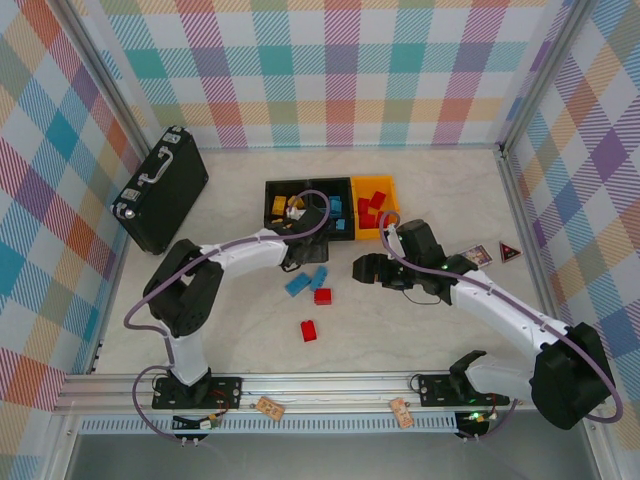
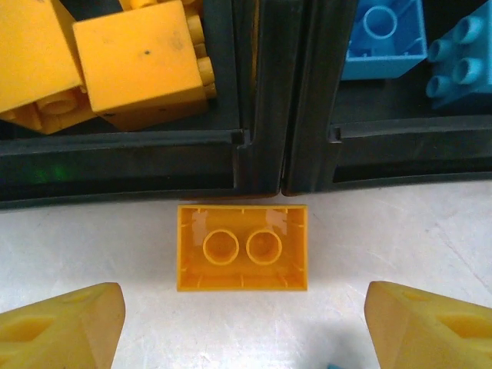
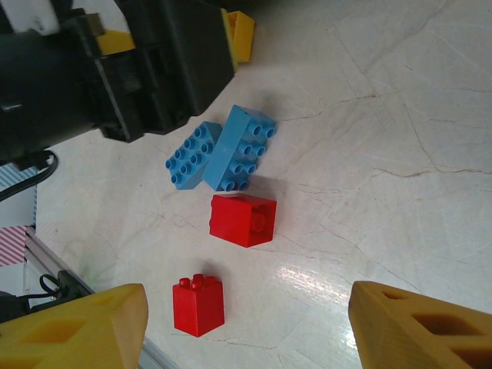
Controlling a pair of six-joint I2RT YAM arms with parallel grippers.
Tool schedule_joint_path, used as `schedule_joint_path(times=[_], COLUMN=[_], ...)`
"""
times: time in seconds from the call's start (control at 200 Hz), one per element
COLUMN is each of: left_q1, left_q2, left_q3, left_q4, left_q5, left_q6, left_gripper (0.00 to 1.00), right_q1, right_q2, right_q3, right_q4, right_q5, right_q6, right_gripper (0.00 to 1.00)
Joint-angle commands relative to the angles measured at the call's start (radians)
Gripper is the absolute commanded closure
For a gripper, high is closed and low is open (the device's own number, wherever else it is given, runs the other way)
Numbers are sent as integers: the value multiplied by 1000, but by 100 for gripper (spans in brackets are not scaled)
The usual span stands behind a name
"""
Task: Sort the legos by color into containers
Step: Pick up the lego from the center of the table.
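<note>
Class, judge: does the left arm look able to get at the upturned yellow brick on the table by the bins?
Probably yes. The left fingers stand open, wider than the yellow brick just ahead of them, with bare table between; only the black bin wall sits close behind it.

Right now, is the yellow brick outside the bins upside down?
Upside down: the yellow brick shows its hollow underside with two round tubes.

Left gripper and right gripper both had fingers spread wide and empty, arms bent inward toward each other.
</note>
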Motion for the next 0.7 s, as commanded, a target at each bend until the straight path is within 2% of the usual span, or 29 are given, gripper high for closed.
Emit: schedule_joint_path(times=[0.0, 0.36, 0.695], left_q1=[1, 24, 33], left_q2=[30, 108, 109], left_q3=[41, 80, 64], left_q4=[-8, -17, -17], left_q5=[-25, -31, -25], left_q6=[27, 54, 51], left_gripper=[19, 31, 58], right_q1=[2, 2, 1], right_q2=[-31, -22, -18], right_q3=[-20, -22, -20], right_q4=[15, 17, 20], right_q5=[-4, 5, 9], right_q6=[-5, 0, 5], right_gripper=[30, 30, 30])
